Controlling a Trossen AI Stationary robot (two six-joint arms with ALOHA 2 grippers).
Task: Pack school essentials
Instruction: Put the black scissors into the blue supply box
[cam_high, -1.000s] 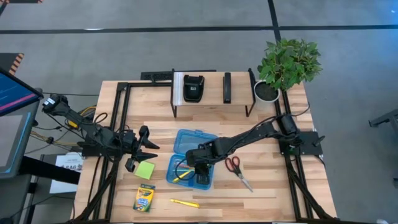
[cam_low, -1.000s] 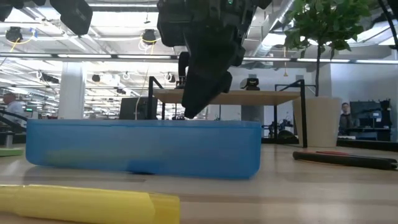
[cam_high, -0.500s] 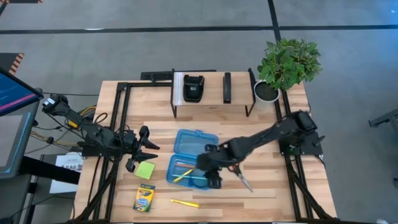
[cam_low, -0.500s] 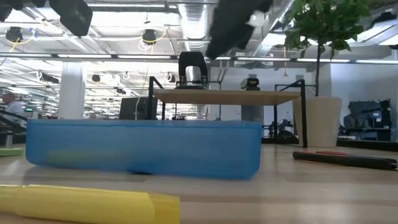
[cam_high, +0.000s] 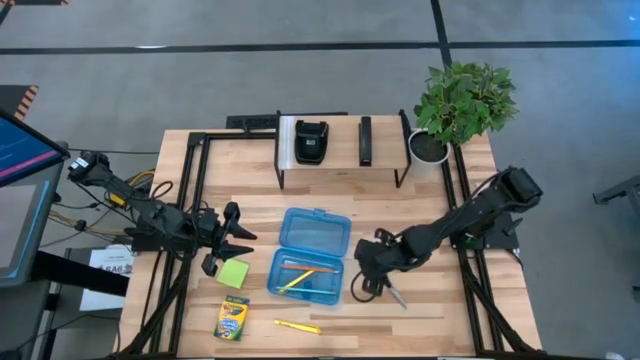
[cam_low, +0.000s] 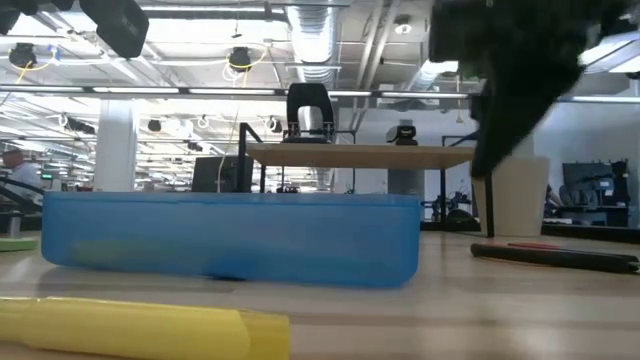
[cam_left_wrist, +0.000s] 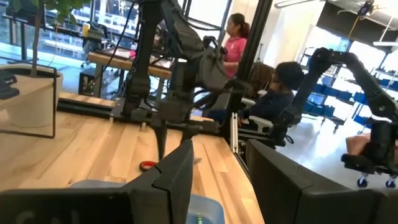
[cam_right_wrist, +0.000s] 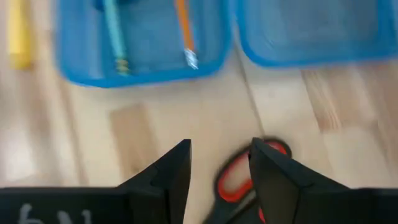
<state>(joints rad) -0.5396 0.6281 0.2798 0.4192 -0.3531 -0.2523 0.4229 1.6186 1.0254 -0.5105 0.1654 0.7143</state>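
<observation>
Far on the left, above the table (cam_high: 440, 310) edge, left gripper (cam_high: 240, 238): fingers (cam_left_wrist: 177, 177) apart, nothing between them, not touching any school thing. Just beside it, toward the front edge, green sticky-note pad (cam_high: 233, 273), flat on the wood. In front of that, crayon box (cam_high: 231, 318), flat too, near the front edge. A bit more to the right, yellow highlighter (cam_high: 297, 326), alone by the front edge, close in front of the blue case (cam_high: 310, 255). Blue case in the middle of the table, lid open and lying flat. Inside the case: a yellow pencil (cam_high: 293, 283), an orange pencil (cam_high: 300, 268) and a teal pen (cam_right_wrist: 114, 31), on the bottom, the yellow one slantwise between the other two. At the back of the table, a black rack (cam_high: 340, 180) with two black devices (cam_high: 312, 141) on top. Right of the case, right gripper (cam_high: 370, 285), low above the wood and over the red-handled scissors (cam_right_wrist: 233, 180): fingers (cam_right_wrist: 171, 171) apart, not clamped on anything, red loops in the gap beyond them. Scissors flat on the table, just right of the case, blades (cam_high: 397, 296) pointing to the front. Far back on the right, a green plant (cam_high: 462, 100) in a pot at the corner.
</observation>
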